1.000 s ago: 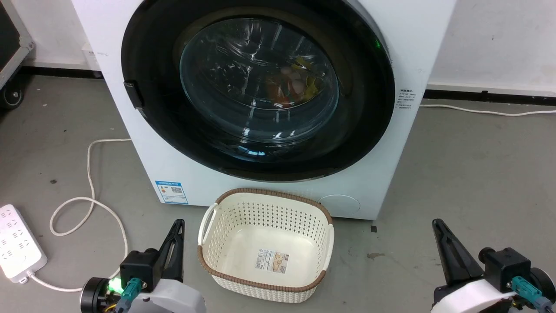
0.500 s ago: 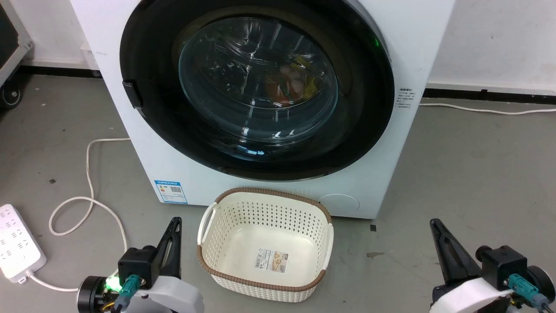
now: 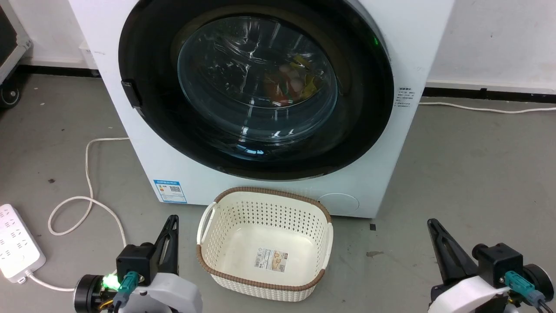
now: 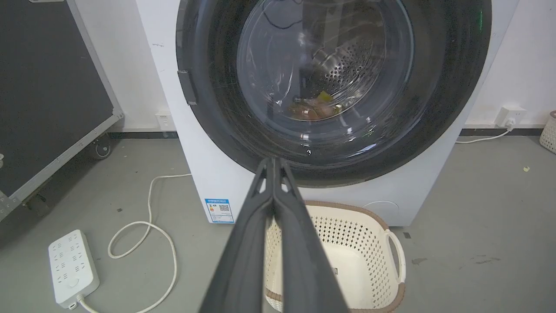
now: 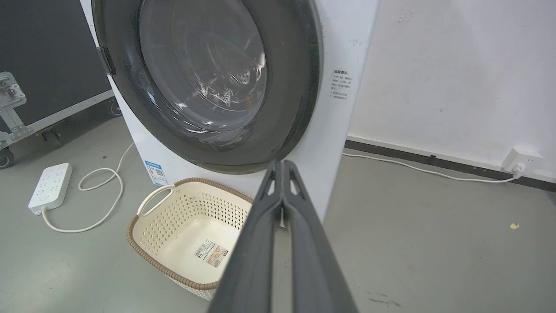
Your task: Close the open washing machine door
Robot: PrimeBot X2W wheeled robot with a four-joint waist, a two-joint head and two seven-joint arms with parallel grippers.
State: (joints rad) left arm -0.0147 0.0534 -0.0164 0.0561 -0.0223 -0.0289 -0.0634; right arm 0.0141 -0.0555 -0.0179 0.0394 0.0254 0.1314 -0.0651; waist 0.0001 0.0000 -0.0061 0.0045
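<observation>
found the washing machine door (image 3: pixel 256 87) lying flat against the front of the washing machine (image 3: pixel 182 174), black rim all round, with no gap to be made out from the head view. found the left gripper (image 3: pixel 173 222) low beside the cream basket (image 3: pixel 265 193), fingers pressed together on nothing. found the right gripper (image 3: pixel 432 227) the same: pinched to a point, empty, well apart from the machine.

judged the chief risk thus: could not confirm a caught latch from any view. if merely resting shut, might have sprung ajar again, with neither gripper near enough to press it home. judged a second risk lower down: might have clipped the basket, standing just before the machine's foot, on any forward reach with the left arm, or fouled the white cable (image 3: pixel 89 174) looping to the power strip (image 3: pixel 17 245).

from the head view, made out the handle tab (image 3: pixel 131 93) on the door's left and coloured laundry (image 3: pixel 291 84) behind the glass, but lost the drum to reflections. from the left wrist view, saw through to the perforated steel drum (image 4: pixel 343 69), and a black wheeled case (image 4: pixel 47 87) off to one side. from the right wrist view, caught the door's right edge nearly side-on, close against the white panel, plus a wall socket (image 5: pixel 519 158).
</observation>
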